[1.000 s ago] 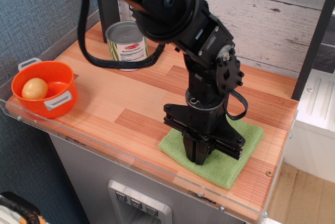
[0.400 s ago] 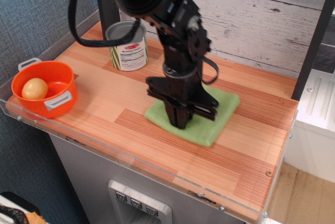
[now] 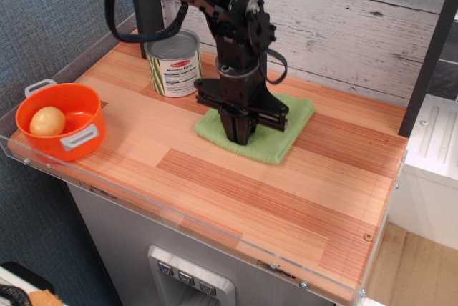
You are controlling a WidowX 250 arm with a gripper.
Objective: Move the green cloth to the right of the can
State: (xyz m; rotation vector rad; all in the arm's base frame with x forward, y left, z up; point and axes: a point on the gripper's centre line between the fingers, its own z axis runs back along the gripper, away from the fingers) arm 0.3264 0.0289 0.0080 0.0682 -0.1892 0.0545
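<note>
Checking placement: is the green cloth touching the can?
No. The green cloth lies just right of the can, with bare wood visible between them.

the black arm reaches down from the upper left, wrist vertical. its gripper [image 3: 240, 136] points straight down, fingers drawn close together.

On the striped wooden tabletop [image 3: 236, 191], toward the back left: short silver tin can with a paper label [image 3: 173, 63]. Just right of it and slightly nearer the front: flat square light-green microfibre cloth [image 3: 275, 138], lying flat. Planted on the cloth's middle, pointing down: black robot gripper [image 3: 240, 133]. At the far left edge, well apart: orange bowl with grey handles [image 3: 68, 124], holding a yellowish round object [image 3: 47, 121].
</note>
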